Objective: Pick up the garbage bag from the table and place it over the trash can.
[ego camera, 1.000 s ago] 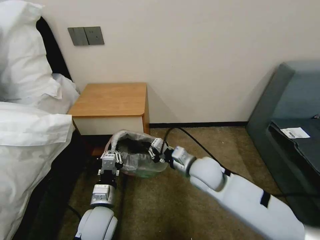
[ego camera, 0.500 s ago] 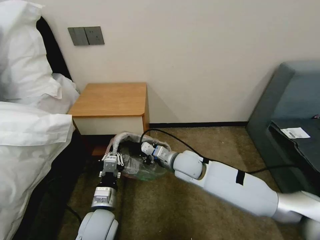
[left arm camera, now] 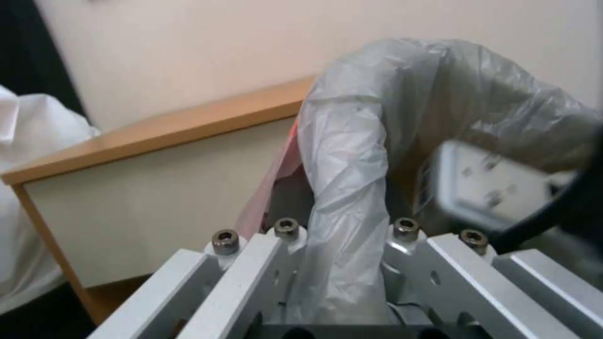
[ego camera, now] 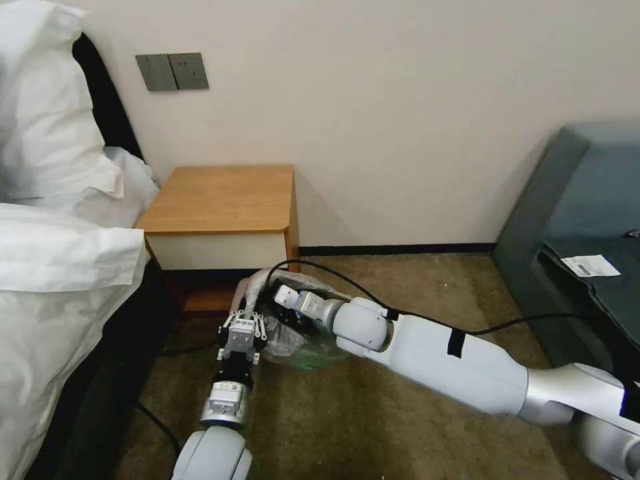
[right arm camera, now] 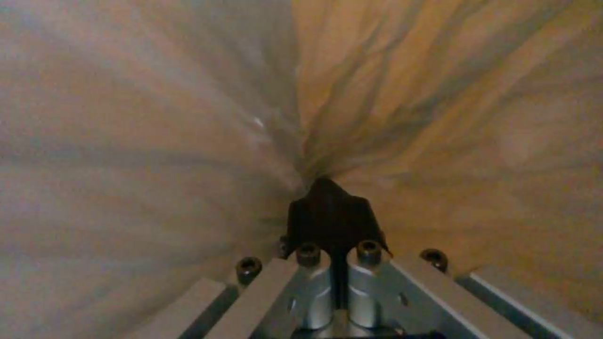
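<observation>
On the carpet: trash can (ego camera: 313,353) stands on the floor below the nightstand (ego camera: 220,200), garbage bag (ego camera: 283,337) draped over it
Change: over the last second the right gripper (ego camera: 283,295) has pushed from the bin's right rim down into the bag's mouth; left gripper (ego camera: 245,328) shifted slightly right along the near rim
Left jaws: closed on a bunched fold of bag
Right jaws: pinched shut on film inside
Reading: likely seating the liner; tabletop already bare
Room: cream wall, pillows (ego camera: 47,200) on the left, grey sofa (ego camera: 587,220) on the right
</observation>
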{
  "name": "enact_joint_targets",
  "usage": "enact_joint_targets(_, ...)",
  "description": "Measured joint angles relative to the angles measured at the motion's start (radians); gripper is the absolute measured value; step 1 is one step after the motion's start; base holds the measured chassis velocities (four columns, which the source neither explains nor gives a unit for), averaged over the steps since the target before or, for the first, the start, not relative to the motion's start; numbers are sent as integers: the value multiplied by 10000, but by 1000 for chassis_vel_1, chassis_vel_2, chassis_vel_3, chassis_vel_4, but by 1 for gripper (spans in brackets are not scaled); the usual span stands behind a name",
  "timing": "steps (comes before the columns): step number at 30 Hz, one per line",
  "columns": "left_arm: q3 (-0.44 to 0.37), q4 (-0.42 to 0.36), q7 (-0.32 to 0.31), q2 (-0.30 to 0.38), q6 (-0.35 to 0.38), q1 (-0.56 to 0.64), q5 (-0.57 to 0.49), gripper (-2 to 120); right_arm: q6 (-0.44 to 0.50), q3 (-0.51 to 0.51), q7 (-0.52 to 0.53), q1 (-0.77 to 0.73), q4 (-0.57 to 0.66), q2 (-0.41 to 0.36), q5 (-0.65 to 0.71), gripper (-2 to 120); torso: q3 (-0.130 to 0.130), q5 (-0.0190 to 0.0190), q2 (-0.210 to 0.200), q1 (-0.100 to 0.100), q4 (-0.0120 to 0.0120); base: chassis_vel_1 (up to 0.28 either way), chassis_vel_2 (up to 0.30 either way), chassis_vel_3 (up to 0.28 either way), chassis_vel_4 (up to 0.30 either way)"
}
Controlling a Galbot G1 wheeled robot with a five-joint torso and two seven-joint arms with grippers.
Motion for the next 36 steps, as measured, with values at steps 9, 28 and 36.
enact_joint_targets(9,-202,-100,79,-10,6,49,165,10,115,111,41,-131,-152,173,-114,0,0,0,0,0,1,0,0,0,0)
enact_joint_targets(28,-1124,357,-651,-180,384,-179,-1198,10,440,2862,77,-2599,2551,-476,-511,0,0,0,0,0,2,0,0,0,0)
enact_joint_targets(36,-1144,186,-1128,-137,1780,-182,-2808,10,1114,4757,424,-4659,4358,-763,-684,0,-1,0,1,-1,2,0,0,0,0)
